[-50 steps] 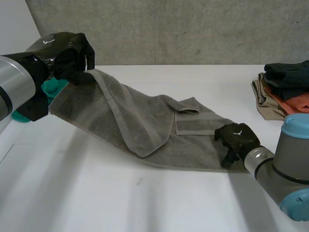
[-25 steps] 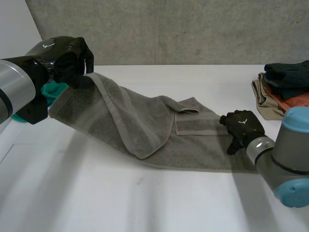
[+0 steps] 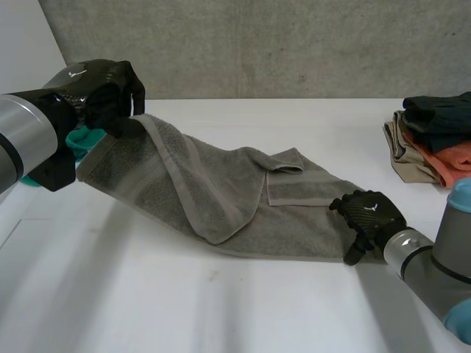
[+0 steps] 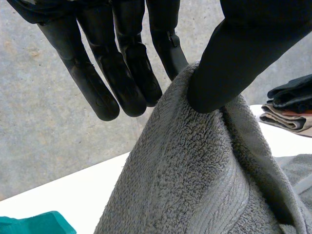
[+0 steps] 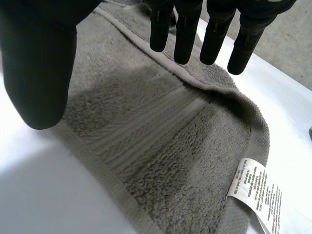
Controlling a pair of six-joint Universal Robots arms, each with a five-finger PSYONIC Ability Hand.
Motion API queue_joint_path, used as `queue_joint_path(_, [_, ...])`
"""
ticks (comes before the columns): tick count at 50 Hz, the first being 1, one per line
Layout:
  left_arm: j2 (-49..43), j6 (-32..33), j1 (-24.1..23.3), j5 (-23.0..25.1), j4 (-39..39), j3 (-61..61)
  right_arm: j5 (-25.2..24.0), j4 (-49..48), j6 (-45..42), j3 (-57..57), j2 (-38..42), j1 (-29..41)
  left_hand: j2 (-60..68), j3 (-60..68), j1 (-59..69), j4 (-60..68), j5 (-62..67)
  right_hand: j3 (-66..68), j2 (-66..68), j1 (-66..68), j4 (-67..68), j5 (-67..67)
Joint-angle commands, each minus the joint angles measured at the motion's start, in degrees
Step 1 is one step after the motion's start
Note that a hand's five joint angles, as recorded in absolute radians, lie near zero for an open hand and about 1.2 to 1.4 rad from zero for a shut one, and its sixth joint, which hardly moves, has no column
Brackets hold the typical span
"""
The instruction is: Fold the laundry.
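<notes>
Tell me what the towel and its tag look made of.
The towel looks like cotton terry: matte grey, with looped pile and flat woven bands near the hem. Its tag is thin white fabric, perhaps nylon or satin: smooth, with small dark print.

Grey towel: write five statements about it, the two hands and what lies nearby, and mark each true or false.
1. The left hand pinches one end of the grey towel and holds that end up off the table. True.
2. The right hand has its fingers curled tight round the towel. False: they are straight over the towel's other end and grip nothing.
3. A white label sits at the towel's edge near the right hand. True.
4. The stack of clothes lies on the towel. False: it lies apart from the towel, beyond the right hand.
5. A teal cloth lies by the left arm. True.
</notes>
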Motion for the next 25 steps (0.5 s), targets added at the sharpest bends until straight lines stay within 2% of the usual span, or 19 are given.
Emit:
queue_joint_path(1, [-0.01,-0.04,0.82,0.0,0.0,-0.28,2.31,-1.38,-1.27,-2.24,3.32,0.86,11.4,11.65,14.19,11.34,13.06,1.73,0.51,0.95,1.24,3.37])
queue_joint_path(12, [0.25,0.04,1.0,0.0,0.0,-0.46,3.54,-6.48,-2.33,-4.97,4.73,2.0,11.4,11.65,14.19,11.34,13.06,6.94,5.72,6.16,6.45,8.58])
queue_joint_path(17, [0.25,0.13,1.09,0.0,0.0,-0.63,4.59,-8.24,-3.56,-6.55,6.4,2.18,11.4,11.65,14.19,11.34,13.06,14.49,13.27,13.72,14.01,16.13])
queue_joint_path(20, [0.25,0.13,1.09,0.0,0.0,-0.81,5.38,-9.73,-3.82,-7.78,7.19,2.0,11.4,11.65,14.19,11.34,13.06,36.3,35.08,35.53,35.81,37.94])
queue_joint_path(22, [0.25,0.13,1.09,0.0,0.0,-0.98,5.38,-10.87,-4.08,-8.22,6.93,2.0,11.4,11.65,14.19,11.34,13.06,59.82,58.61,59.05,59.34,61.47])
queue_joint_path(25, [0.25,0.22,1.18,0.0,0.0,-0.98,5.12,-11.31,-4.26,-8.22,6.23,2.18,11.4,11.65,14.19,11.34,13.06,59.95,58.74,59.18,59.47,61.6])
